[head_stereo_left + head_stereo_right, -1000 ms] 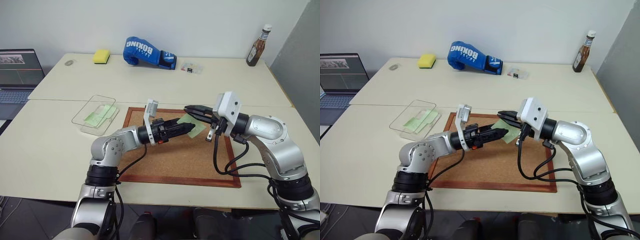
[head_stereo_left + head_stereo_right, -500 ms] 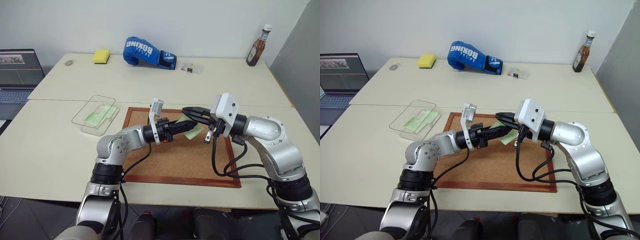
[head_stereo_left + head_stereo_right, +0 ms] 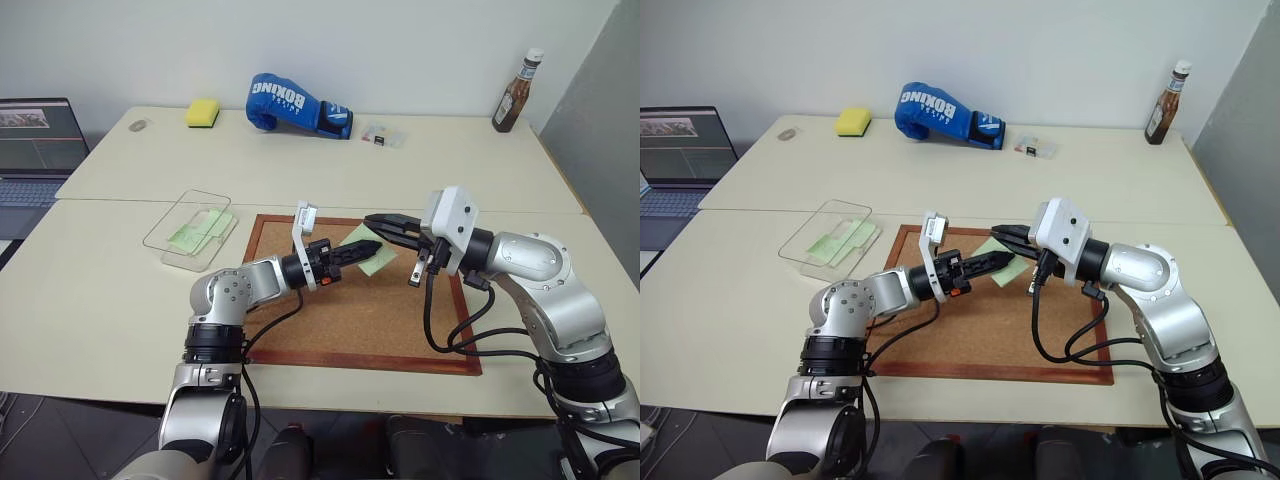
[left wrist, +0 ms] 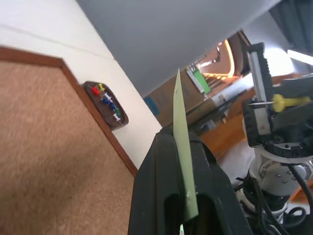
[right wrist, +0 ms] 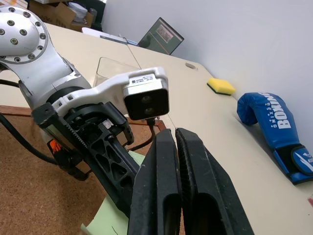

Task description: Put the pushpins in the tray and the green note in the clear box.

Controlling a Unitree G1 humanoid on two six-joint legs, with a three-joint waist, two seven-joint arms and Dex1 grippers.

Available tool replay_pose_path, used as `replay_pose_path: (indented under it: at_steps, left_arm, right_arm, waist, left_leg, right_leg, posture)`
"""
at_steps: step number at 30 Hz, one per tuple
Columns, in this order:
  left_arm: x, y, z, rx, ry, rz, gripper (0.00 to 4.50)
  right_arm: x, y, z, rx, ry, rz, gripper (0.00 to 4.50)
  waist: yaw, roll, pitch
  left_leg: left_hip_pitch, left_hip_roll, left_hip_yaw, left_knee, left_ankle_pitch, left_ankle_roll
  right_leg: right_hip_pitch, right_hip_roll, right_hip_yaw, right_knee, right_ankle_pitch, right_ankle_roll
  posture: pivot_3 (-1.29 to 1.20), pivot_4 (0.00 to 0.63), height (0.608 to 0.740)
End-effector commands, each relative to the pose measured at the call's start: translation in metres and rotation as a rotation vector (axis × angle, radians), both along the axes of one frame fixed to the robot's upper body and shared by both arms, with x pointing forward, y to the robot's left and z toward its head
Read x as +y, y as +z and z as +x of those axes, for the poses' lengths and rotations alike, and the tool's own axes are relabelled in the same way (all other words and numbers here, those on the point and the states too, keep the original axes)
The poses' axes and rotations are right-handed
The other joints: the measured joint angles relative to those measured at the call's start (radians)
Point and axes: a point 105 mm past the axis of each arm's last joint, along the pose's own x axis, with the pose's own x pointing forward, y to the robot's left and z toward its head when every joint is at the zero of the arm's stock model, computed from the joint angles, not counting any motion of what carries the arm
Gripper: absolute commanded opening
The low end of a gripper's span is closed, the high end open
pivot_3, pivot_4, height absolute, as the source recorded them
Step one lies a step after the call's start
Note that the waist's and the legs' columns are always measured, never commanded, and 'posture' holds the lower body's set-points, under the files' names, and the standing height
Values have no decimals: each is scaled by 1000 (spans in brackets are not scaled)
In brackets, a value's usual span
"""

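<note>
My left gripper (image 3: 366,246) is shut on the edge of the pale green note (image 3: 380,262), which it holds well above the cork board (image 3: 350,320). The note (image 4: 181,132) stands edge-on between the black fingers. My right gripper (image 3: 373,218) hovers just beyond it, shut, with a yellow pushpin (image 4: 284,102) pinched at its tips. The small dark tray (image 4: 105,105) beside the board's frame holds several pushpins (image 4: 104,97). The clear box (image 3: 165,232) sits left of the board with another green note (image 3: 201,228) inside.
At the back of the table lie a blue boxing glove (image 3: 298,103), a yellow sponge (image 3: 203,112) and a small clear case (image 3: 383,134). A sauce bottle (image 3: 514,95) stands at the far right. A laptop (image 3: 35,150) is at the left.
My left gripper reached forward to the green note and shut on its edge. The right gripper stayed where it was, shut.
</note>
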Motion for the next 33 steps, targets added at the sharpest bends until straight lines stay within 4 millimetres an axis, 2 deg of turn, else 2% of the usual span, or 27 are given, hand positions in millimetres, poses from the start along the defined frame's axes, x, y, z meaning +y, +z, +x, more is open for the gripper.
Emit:
replay_pose_path:
  at_steps: [1, 4, 7, 10, 13, 18, 23, 31, 33]
  left_arm:
    - [0, 7, -2, -8, -8, -17, 46]
    - [-8, 8, -6, -129, -21, 93, 46]
    - [-23, 14, -19, -360, -70, 220, 46]
    - [-32, 16, -27, -554, -98, 311, 46]
    - [-38, 14, -30, -686, -111, 367, 46]
    - [-41, 12, -28, -755, -125, 393, 46]
    - [-37, 10, -25, -758, -121, 407, 46]
    - [-33, 6, -25, -767, -134, 433, 46]
    - [-34, 6, -25, -768, -135, 434, 0]
  right_arm:
    - [-4, 10, -5, -55, -19, 15, 0]
    - [-24, 3, 8, -13, -132, 40, 0]
    - [-76, -17, 41, 65, -407, 91, 0]
    - [-131, -39, 62, 143, -685, 141, 0]
    - [-159, -53, 69, 259, -817, 233, 0]
    - [-178, -66, 76, 401, -943, 369, 0]
    - [-178, -75, 74, 545, -965, 486, 0]
    - [-189, -90, 70, 622, -1057, 489, 0]
    - [-193, -92, 69, 633, -1081, 497, 367]
  waist:
    - [1, 0, 0]
    - [1, 0, 0]
    - [3, 0, 0]
    - [8, 0, 0]
    - [7, 1, 1]
    - [-5, 2, 1]
    - [-3, 2, 1]
    - [-1, 3, 1]
    - [-2, 2, 1]
  left_leg:
    - [0, 0, 0, 0, 0, 0]
    - [0, 0, 0, 0, 0, 0]
    - [0, 0, 0, 0, 0, -1]
    - [0, 0, 2, 0, 0, -1]
    - [0, 0, 3, 0, 0, 0]
    - [1, 1, 5, -1, 0, 0]
    - [0, 0, 4, -1, 0, 1]
    - [0, 0, 4, -1, 0, 1]
    - [0, 0, 4, -1, 0, 1]
  right_leg:
    - [0, 0, 0, 0, 0, 0]
    - [0, 0, 0, 0, 0, 0]
    - [0, 0, 0, 0, 0, 0]
    - [0, 0, 1, -1, 3, -5]
    - [0, 0, 2, 0, 3, -5]
    - [-1, 0, 4, 0, 3, -5]
    - [0, 0, 3, 0, 2, -4]
    - [0, 0, 3, 0, 2, -4]
    - [0, 0, 3, 0, 2, -4]
  posture:
    - [0, 150, 740]
    - [0, 150, 740]
    - [0, 150, 740]
    - [0, 150, 740]
    - [0, 150, 740]
    - [0, 150, 740]
    - [0, 150, 740]
    - [0, 150, 740]
    - [0, 150, 740]
